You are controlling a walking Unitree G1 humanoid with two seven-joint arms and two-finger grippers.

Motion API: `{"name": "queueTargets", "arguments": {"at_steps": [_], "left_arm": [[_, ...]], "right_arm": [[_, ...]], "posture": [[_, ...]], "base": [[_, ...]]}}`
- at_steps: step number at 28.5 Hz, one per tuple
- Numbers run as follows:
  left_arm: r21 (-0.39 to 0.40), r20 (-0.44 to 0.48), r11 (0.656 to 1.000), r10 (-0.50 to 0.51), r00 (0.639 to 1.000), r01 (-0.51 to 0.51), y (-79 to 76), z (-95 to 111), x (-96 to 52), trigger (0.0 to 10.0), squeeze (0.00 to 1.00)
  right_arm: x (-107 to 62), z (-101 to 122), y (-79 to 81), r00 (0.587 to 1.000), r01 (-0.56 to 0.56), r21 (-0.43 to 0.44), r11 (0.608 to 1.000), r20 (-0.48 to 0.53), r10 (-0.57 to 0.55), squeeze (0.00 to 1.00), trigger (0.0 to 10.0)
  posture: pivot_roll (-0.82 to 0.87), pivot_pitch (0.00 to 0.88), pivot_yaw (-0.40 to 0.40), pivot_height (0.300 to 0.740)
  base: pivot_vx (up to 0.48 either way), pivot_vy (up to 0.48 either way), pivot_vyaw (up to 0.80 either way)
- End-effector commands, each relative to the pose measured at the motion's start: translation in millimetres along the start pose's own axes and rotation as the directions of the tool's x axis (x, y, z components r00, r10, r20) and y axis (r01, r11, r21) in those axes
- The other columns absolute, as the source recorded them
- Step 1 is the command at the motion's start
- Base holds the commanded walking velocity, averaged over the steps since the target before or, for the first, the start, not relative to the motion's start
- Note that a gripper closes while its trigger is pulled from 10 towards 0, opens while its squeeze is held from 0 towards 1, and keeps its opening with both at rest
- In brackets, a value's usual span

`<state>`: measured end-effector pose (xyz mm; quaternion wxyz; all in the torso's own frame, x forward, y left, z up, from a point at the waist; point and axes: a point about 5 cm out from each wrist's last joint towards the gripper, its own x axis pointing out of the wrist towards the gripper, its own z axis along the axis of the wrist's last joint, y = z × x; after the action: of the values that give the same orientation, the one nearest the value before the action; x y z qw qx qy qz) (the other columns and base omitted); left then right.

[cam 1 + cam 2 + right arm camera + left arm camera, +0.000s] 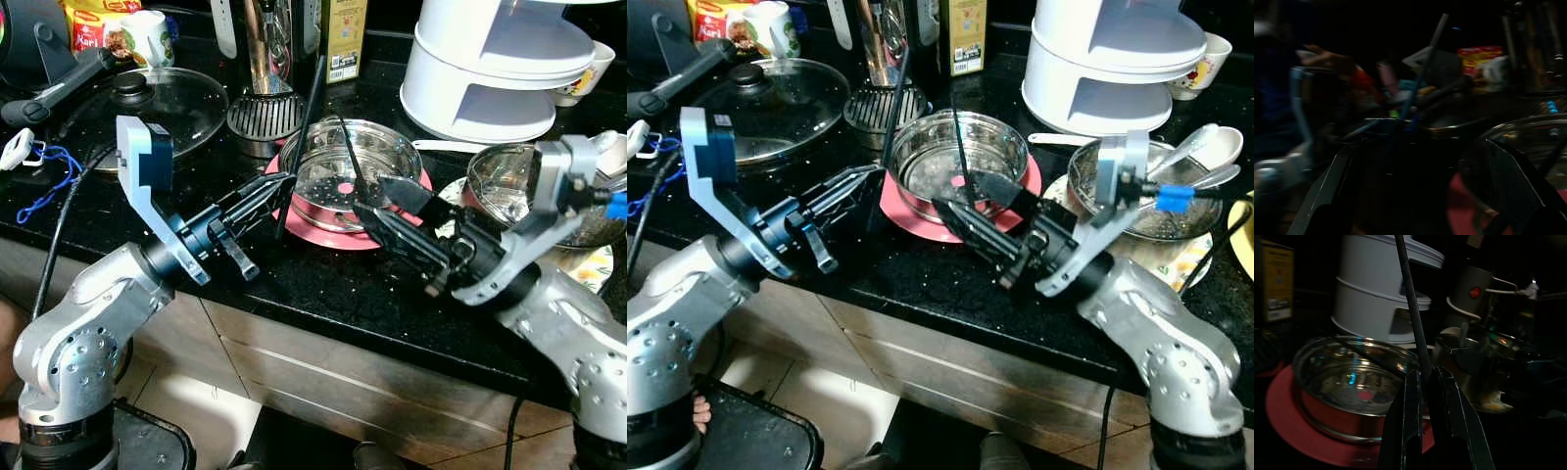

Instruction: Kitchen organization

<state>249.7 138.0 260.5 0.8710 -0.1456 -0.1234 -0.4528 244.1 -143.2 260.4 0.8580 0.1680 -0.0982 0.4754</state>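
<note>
A steel bowl [333,171] sits on a pink plate [328,235] on the black counter. My left gripper [279,186] reaches in from the left and is shut on a thin black stick [302,142], which stands almost upright beside the bowl's left rim. The left wrist view has that stick [1411,308] pinched between the fingertips [1413,382]. My right gripper [372,198] comes from the right and stands open at the bowl's near right rim. A second thin black stick [351,157] leans in the bowl just by its fingertips; whether they touch is unclear.
A pan with a glass lid [167,108] is at the back left and a round metal grid [265,116] lies behind the bowl. A tall white stacked container [490,69] stands back right. Another steel bowl [502,186] with spoons is at right. The counter edge [323,338] runs close below.
</note>
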Motion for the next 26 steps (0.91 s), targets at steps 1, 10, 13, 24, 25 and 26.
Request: {"name": "queueTargets", "arguments": {"at_steps": [1, 10, 13, 24, 25, 26], "left_arm": [[0.004, 0.02, 1.0, 0.031, 0.999, -0.031, 2.6, 1.4, -0.6, 0.0, 0.0], [0.015, 0.057, 0.991, 0.134, 0.989, -0.135, 13.1, 4.3, -2.7, 0.0, 0.0], [0.019, 0.061, 0.985, 0.168, 0.984, -0.169, 16.2, 5.0, -6.2, 0.0, 0.0], [0.074, 0.082, 0.952, 0.291, 0.953, -0.297, 19.5, 4.8, -9.2, 0.0, 0.0], [0.08, 0.08, 0.949, 0.298, 0.951, -0.304, 19.4, 4.1, -8.9, 0.0, 0.0], [0.068, 0.085, 0.949, 0.303, 0.949, -0.309, 18.6, 2.7, -7.4, 0.0, 0.0]], "right_arm": [[11.7, 0.1, -8.2, 0.998, 0.067, -0.061, 0.996, -0.009, -0.067, 0.0, 10.0], [62.9, 12.6, -19.4, 0.972, 0.207, -0.27, 0.94, -0.052, -0.229, 0.0, 10.0], [79.7, 21.9, -11.6, 0.977, 0.159, -0.341, 0.927, -0.078, -0.196, 0.0, 10.0], [111.8, 26.6, -10.4, 0.896, 0.16, -0.491, 0.856, -0.292, -0.335, 0.0, 10.0], [112.1, 25.6, -11.9, 0.879, 0.17, -0.484, 0.858, -0.32, -0.355, 0.0, 10.0], [112.9, 25.2, -14.9, 0.859, 0.187, -0.482, 0.856, -0.342, -0.381, 0.0, 10.0]], "posture": [[-0.03, 0.099, 0.015, 0.74], [-0.02, 0.104, 0.009, 0.74], [-0.02, 0.103, 0.002, 0.74], [-0.01, 0.099, -0.032, 0.74], [-0.01, 0.099, -0.033, 0.74], [-0.01, 0.098, -0.036, 0.74]], "base": [[0.0, 0.0, 0.0], [0.0, 0.0, 0.0], [0.0, 0.0, 0.0], [0.0, 0.0, 0.0], [0.0, 0.0, 0.0], [0.0, 0.0, 0.0]]}}
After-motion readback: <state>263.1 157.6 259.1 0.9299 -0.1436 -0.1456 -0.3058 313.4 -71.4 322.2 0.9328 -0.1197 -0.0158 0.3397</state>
